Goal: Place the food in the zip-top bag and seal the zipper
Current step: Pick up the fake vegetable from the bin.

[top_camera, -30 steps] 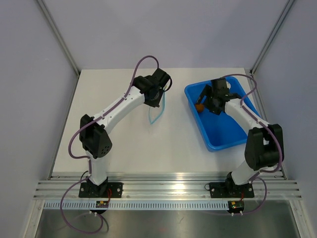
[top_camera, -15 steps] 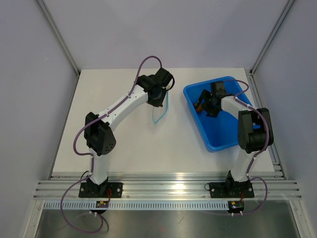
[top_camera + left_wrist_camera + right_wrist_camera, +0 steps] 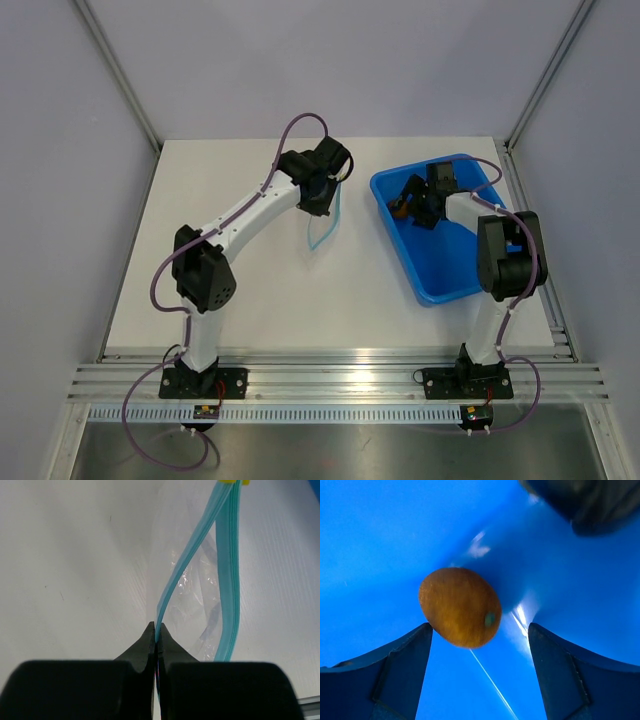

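L gripper (image 3: 156,630) clamps limp zip-top bag (image 3: 195,590) by its zipper (image 3: 227,570); R gripper (image 3: 480,630), jaws apart, flanks mid-frame orange-brown fruit (image 3: 460,605), likely firm, roll-prone: grip midline.

The tray (image 3: 455,275) is bright blue with shiny white spots. The fruit (image 3: 460,606) is orange-brown with one tiny green dot. Another piece (image 3: 585,502) is dark, almost black. The zip-top bag (image 3: 195,600) is clear. Its zipper (image 3: 230,555) is light blue-green with thin stripes and yellow ends. The table (image 3: 250,290) is white. The arms (image 3: 250,210) are white and black, with purple cables (image 3: 302,117).
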Available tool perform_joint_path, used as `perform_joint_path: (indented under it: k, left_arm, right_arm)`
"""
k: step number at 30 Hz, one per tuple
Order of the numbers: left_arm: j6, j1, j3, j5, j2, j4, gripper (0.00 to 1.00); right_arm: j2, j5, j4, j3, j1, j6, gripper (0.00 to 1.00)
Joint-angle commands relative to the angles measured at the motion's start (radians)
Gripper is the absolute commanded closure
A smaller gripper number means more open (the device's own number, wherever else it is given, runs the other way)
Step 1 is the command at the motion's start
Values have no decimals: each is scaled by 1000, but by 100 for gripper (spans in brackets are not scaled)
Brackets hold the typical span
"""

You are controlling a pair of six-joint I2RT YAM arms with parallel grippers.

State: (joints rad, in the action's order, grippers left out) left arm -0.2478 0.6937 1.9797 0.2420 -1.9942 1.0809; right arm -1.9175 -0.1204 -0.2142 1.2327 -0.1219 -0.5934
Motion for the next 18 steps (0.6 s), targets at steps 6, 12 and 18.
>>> perform_joint_path:
  k: [6, 12, 18]
  left_arm:
    - [1, 6, 61, -21, -18, -4, 100]
    - [-1, 6, 68, -30, -34, -6, 100]
    - [-18, 10, 85, -96, -43, -15, 100]
  right_arm:
    - [-61, 27, 25, 65, 10, 10, 28]
    - [14, 67, 33, 13, 8, 23, 56]
    - [216, 96, -7, -74, 10, 37, 57]
